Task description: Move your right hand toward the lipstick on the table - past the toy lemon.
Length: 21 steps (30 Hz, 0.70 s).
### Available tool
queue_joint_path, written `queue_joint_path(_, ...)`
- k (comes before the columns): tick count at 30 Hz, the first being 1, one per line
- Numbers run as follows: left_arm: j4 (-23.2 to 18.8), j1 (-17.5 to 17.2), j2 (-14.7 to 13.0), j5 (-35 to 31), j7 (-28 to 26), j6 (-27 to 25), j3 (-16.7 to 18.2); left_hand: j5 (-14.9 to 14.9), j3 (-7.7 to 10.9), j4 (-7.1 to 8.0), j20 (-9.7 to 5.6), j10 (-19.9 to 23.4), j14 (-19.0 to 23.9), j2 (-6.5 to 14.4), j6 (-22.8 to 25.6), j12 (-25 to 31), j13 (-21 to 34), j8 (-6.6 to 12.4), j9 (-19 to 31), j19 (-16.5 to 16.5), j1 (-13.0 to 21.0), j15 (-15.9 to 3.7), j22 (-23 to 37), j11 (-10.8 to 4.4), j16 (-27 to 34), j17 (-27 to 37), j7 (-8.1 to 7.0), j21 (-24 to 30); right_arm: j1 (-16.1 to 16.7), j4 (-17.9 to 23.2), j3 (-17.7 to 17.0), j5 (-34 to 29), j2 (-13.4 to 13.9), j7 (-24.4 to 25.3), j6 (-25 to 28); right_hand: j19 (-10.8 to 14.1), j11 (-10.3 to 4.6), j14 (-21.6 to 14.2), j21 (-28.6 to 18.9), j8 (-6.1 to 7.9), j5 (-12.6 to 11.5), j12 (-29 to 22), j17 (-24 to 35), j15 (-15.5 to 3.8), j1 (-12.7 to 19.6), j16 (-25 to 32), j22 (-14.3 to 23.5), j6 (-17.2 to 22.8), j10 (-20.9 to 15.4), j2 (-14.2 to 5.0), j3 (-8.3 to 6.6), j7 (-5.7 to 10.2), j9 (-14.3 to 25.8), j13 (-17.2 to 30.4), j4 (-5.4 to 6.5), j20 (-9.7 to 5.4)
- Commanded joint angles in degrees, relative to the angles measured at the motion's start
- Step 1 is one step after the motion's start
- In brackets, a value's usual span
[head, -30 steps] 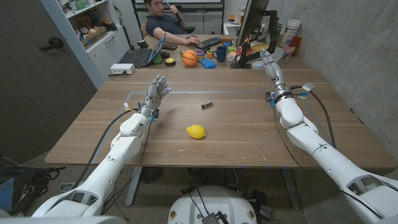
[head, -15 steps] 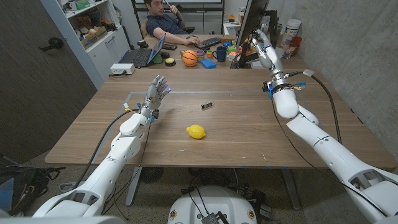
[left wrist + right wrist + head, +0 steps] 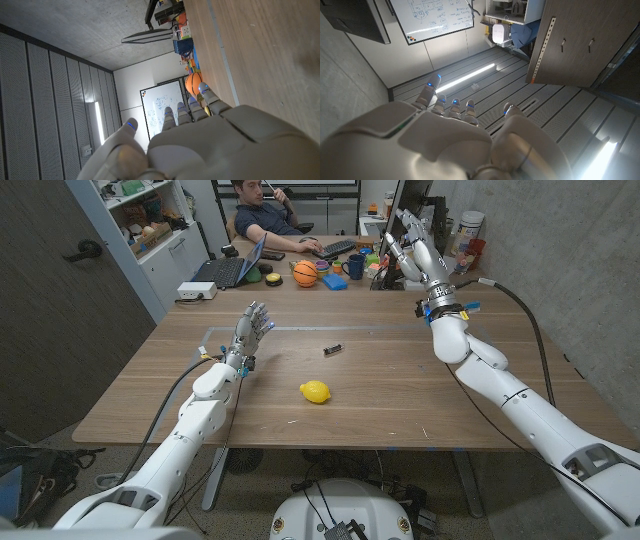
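Observation:
A small dark lipstick [image 3: 333,349] lies on the wooden table [image 3: 380,395] near its middle. The yellow toy lemon [image 3: 315,391] sits nearer to me, slightly left of the lipstick. My right hand [image 3: 416,248] is raised high over the table's far right side, fingers spread and pointing up, holding nothing; it is well to the right of and beyond the lipstick. In the right wrist view my right hand [image 3: 455,135] points at the ceiling. My left hand [image 3: 254,326] stands upright over the table's left part, fingers apart and empty, as the left wrist view of the left hand [image 3: 200,135] also shows.
At the table's far edge are a laptop [image 3: 228,270], a basketball [image 3: 305,274], a blue mug [image 3: 355,266], a monitor [image 3: 405,210] and clutter. A person [image 3: 265,215] sits behind the table. A white box [image 3: 197,291] lies at the far left.
My right hand has risen and swung leftward and away from me, lifting higher above the table's far right. The left hand, lemon and lipstick have not moved.

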<state>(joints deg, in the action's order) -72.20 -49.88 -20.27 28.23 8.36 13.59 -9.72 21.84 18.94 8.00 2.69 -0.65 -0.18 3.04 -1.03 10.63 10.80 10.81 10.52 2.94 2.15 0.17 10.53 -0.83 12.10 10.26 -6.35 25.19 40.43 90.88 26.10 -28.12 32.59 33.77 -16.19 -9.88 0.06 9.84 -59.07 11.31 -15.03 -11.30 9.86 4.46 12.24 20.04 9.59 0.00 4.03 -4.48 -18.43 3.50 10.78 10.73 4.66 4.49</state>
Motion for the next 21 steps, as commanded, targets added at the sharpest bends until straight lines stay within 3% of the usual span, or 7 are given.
queue_joint_path(1, -1.6, -1.0, 0.0, -0.3, -1.2, -0.6, 0.0, 0.2, -0.19, -0.06, 0.18, -0.5, -0.6, 0.6, -0.1, 0.2, 0.2, 0.35, 0.3, 0.5, 0.0, 0.01, 0.2, -0.03, 0.3, 0.2, -0.48, -0.1, -1.0, 5.0, 4.0, -12.2, 1.0, 2.4, 12.1, -7.4, -1.01, 0.3, 0.6, -0.15, 0.3, 0.4, 0.1, -1.0, 1.3, -0.5, 0.1, -0.6, 0.7, 0.62, -0.08, 1.55, 0.1, 0.1, -0.99, 0.26)
queue_joint_path(7, -2.4, -1.5, 0.0, -0.5, -1.8, -0.8, -0.1, 0.3, -0.25, -0.05, 0.19, -0.4, -0.6, 0.6, -0.1, 0.3, 0.2, 0.35, 0.3, 0.5, 0.0, 0.06, 0.2, -0.06, 0.2, 0.2, -0.46, -0.2, -2.1, 7.2, 7.9, -19.8, 2.0, 1.1, 19.3, -6.0, -1.46, 0.2, 1.1, -0.35, 0.9, 0.7, 0.1, -1.47, 1.8, -0.9, 0.0, -0.9, 1.4, 1.99, 0.49, 2.53, 0.0, 0.1, -1.91, 1.35)
queue_joint_path(21, -3.0, -1.8, 0.1, -0.9, -2.9, -1.1, -0.3, 0.3, -0.41, -0.05, 0.21, -0.4, -0.6, 0.6, -0.1, 0.2, 0.2, 0.35, 0.3, 0.7, 0.0, 0.04, 0.2, -0.05, 0.3, 0.2, -0.46, -0.5, -6.6, 4.3, 13.8, -22.4, 3.4, -2.5, 19.7, -6.5, -2.29, 0.8, 2.5, -0.29, 1.5, 0.8, 0.2, -1.94, 2.0, -1.7, 0.0, -0.8, 2.5, 3.06, 1.16, 3.28, 0.1, 0.1, -2.57, 1.11)
